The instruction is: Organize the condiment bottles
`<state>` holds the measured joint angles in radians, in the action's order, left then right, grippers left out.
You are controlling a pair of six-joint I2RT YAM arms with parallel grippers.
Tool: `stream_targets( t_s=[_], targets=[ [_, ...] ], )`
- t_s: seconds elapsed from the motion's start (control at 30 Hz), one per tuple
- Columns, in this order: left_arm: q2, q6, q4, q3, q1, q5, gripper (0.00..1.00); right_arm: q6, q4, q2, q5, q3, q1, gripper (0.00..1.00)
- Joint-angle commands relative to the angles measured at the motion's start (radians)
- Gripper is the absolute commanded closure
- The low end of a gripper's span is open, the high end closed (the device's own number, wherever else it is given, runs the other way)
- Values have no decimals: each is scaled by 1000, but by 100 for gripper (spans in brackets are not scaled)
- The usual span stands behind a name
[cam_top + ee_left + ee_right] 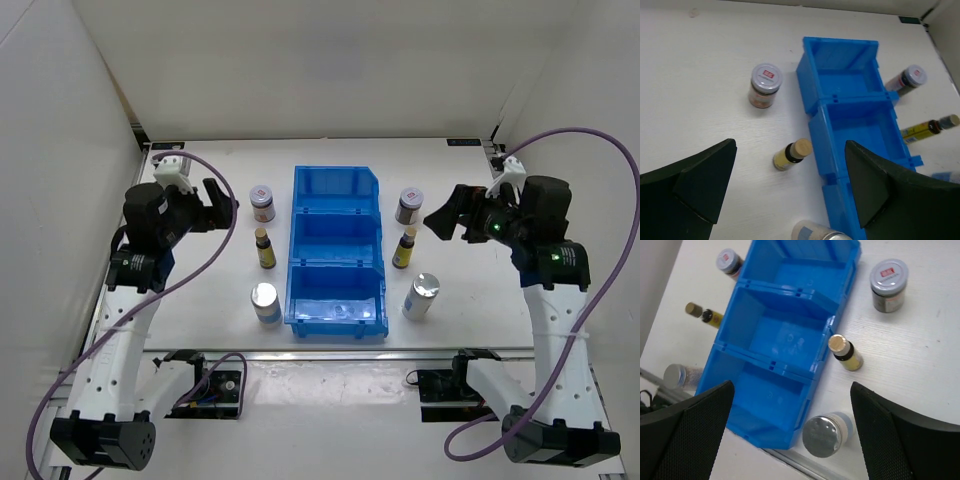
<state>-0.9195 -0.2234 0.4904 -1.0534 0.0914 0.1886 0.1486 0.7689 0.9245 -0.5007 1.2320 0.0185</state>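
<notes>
Sorting not begun: nothing placed, nothing held.
Left gripper [225, 208] and right gripper [440, 222] gape wide, empty, above the table [200, 300]. Left of the blue bin [336, 172]: grey-lidded jar [262, 202], slim tan-capped bottle [264, 248], silver-topped cylinder [265, 303]. Right of it: right jar [410, 206], right slim bottle [404, 248], right cylinder [422, 296]. All look upright, long axes vertical, caps up. Next move probably calls for descending on one bottle and pinching its body.

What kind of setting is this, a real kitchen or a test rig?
Probably a lab test cell: a white table boxed in by plain panels, left arm and right arm bolted at its near edge, condiment bottles staged in matching rows beside a blue bin.
</notes>
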Motion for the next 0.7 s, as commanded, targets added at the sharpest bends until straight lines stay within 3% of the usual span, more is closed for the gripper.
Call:
stream_targets(
  t_s=[0.0, 0.07, 0.2, 0.37, 0.67],
  targets=[
    [33, 22, -18, -28, 2, 191, 0, 90, 35, 10, 160, -3, 0, 0],
    [33, -2, -18, -28, 2, 225, 0, 131, 59, 30, 142, 6, 0, 0],
    [33, -132, -18, -16, 2, 215, 0, 60, 104, 72, -19, 21, 0, 0],
    [44, -258, -18, 20, 2, 226, 0, 138, 66, 123, -203, -5, -12, 0],
    [33, -289, -44, 130, 2, 190, 0, 213, 96, 93, 88, -69, -153, 0]
  ],
)
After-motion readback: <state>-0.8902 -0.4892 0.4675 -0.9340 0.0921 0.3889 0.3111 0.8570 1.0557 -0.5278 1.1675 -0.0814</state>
